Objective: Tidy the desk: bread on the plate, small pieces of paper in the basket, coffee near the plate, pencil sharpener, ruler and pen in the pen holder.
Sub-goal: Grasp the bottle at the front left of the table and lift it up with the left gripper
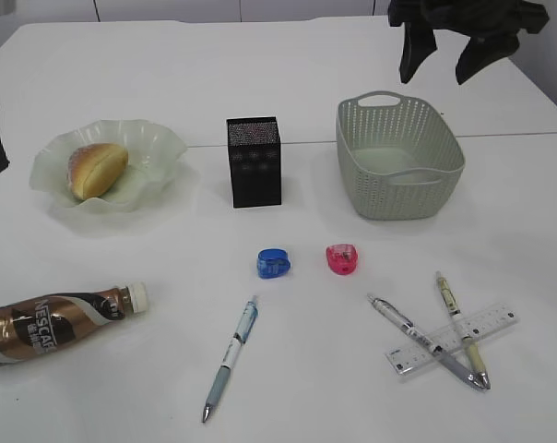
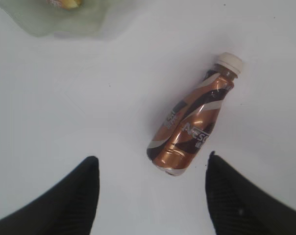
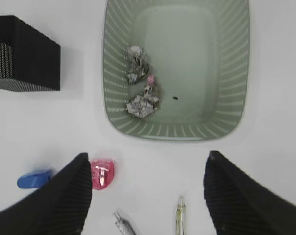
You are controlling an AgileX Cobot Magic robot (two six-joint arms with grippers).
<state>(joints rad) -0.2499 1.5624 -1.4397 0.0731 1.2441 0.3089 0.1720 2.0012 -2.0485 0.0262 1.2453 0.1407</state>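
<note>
bread [image 1: 98, 170] sits on the plate [image 1: 159, 140] at far left, coffee [image 1: 59, 321] lying on its side below, under our left gripper [image 2: 152, 169], spread and empty. rightward, both small pieces of paper [image 3: 141, 84] lie in the basket [image 3: 231, 73] beneath our right gripper [image 3: 148, 169], also spread, holding nothing.

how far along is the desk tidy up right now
Done: the bread sits on the plate, and both small pieces of paper lie in the basket.

In hand: nothing held; the open left hand hangs above the lying coffee.

Left: coffee, blue sharpener, pink sharpener, ruler and three pens, none yet in the pen holder.
</note>
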